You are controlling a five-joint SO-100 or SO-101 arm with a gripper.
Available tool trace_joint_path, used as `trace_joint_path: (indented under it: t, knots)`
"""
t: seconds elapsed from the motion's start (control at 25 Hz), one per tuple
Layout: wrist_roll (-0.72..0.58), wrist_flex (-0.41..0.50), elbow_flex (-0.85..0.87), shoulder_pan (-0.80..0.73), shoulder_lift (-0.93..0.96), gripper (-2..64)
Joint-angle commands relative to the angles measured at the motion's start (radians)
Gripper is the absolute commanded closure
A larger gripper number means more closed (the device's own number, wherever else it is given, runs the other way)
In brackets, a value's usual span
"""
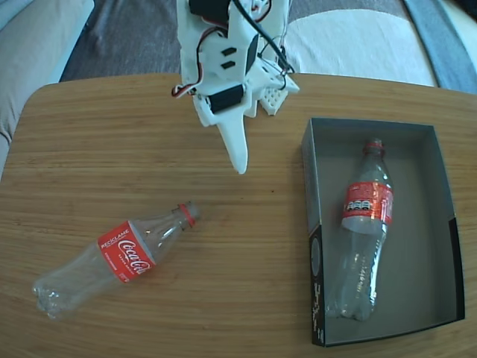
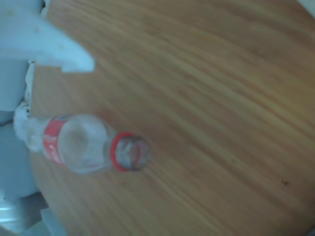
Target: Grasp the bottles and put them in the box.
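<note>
**Bottles: one in the box, one out on the table**

Bottles are clear plastic w/ red labels and red neck rings. Fixed view shows both. One bottle (image 1: 364, 224) lies flat inside the box (image 1: 440, 224), neck pointing to the top of the pic, near the box's left wall. Box is a low tray, grey inside, black outside, w/ room beside the bottle. The other bottle (image 1: 119, 257) lies on its side on the wood table (image 1: 112, 149), well left of the box, no cap, mouth up-right.

Wrist view shows only that loose bottle (image 2: 86, 144), blurry, seen mouth-first, on the stripy brown wood. No box in that view.

Gripper (image 1: 240, 160) is white plastic, hangs above the table between bottle and box, touching nothing. Its long pointy finger (image 2: 54, 46) shows top-left in wrist view. Can't tell if the pincer is apart or together.
</note>
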Motion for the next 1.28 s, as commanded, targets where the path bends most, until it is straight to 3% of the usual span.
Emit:
trace_joint_path:
  t: [0.0,0.12,0.44,0.72,1.24]
  knots:
    - [-0.002,-0.067,0.011,0.0,0.009,11.3]
    - [-0.002,-0.123,0.009,0.0,-0.043,11.3]
    - [-0.003,-0.138,-0.078,0.002,-0.253,11.3]
    - [-0.009,-0.23,-0.081,0.009,-0.345,11.3]
    - [-0.179,-0.281,-0.101,0.141,-0.451,11.3]
